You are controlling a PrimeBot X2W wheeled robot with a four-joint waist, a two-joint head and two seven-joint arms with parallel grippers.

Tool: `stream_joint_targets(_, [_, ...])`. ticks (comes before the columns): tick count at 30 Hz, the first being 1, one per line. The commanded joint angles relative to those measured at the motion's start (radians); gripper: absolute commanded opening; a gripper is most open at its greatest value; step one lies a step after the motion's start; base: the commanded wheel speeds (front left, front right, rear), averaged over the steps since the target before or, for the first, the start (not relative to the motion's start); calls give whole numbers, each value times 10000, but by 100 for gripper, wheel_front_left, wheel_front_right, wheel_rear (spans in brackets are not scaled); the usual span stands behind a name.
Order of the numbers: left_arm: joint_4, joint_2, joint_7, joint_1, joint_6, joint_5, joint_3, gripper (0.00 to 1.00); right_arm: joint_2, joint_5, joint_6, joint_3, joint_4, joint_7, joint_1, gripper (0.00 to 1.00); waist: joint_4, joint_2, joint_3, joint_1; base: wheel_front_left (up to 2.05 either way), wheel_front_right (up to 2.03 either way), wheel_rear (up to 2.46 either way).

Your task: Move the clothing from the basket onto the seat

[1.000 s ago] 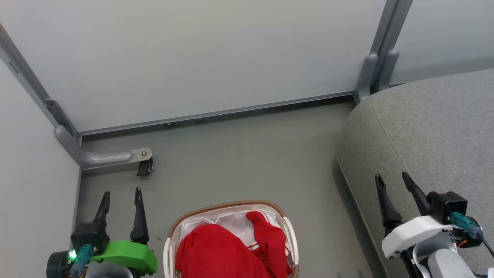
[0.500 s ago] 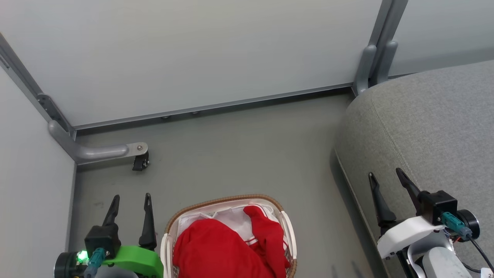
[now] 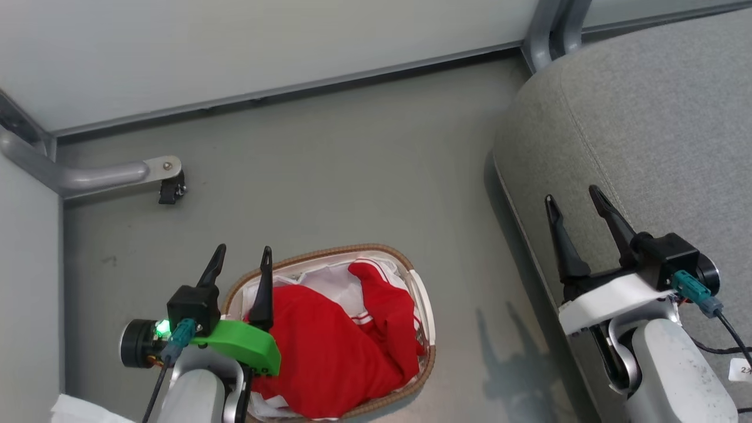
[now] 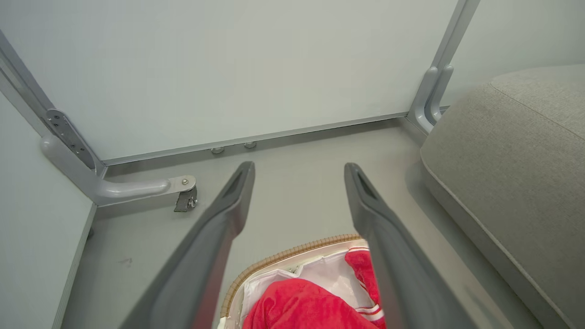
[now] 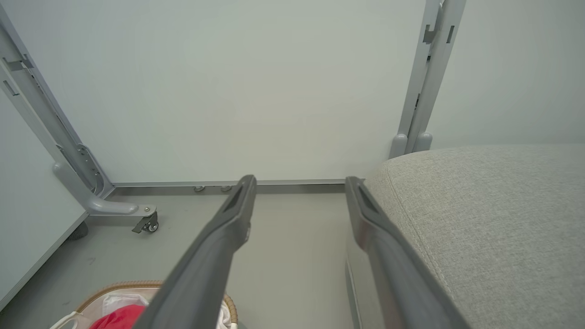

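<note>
Closing on the basket [image 3: 329, 251], the left hand [image 3: 244, 249] now overlaps its rim, fingers apart, ready to grab clothing [image 3: 329, 352]; right hand [image 3: 571, 195], spread, idles by the seat [image 3: 646, 117].

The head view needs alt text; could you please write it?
Red clothing lies in a white basket on the floor, with the open left end effector at its left edge. The open right end effector hangs over the grey seat.

soft clothing [image 3: 329, 352], plastic basket [image 3: 427, 317]; coarse fabric seat [image 3: 646, 117]
</note>
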Motion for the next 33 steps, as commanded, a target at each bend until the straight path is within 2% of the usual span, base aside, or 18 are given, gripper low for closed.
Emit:
stream_joint_targets(1, [131,36,-6,-368,-3,153,-24,100,29,65,-6,48,-127,-40,-235,100,-555,0,1081,-1,0,0,0])
stream_joint_targets(9, [1125,43,-7,-1549,40,621,60,100,274,323,-6,388,-748,-31,-1034,100,-1067,0,2605,-1,0,0,0])
stream_joint_targets(18, [2879,424,-2,-2789,-57,1079,90,100,509,547,-6,801,-1410,-31,-1774,100,-1608,0,4049,-1,0,0,0])
stream_joint_targets(33, [6125,1055,-2,-4525,430,1731,-365,100,574,1054,-6,1429,-1760,-31,-2288,100,-2241,0,5514,-1,0,0,0])
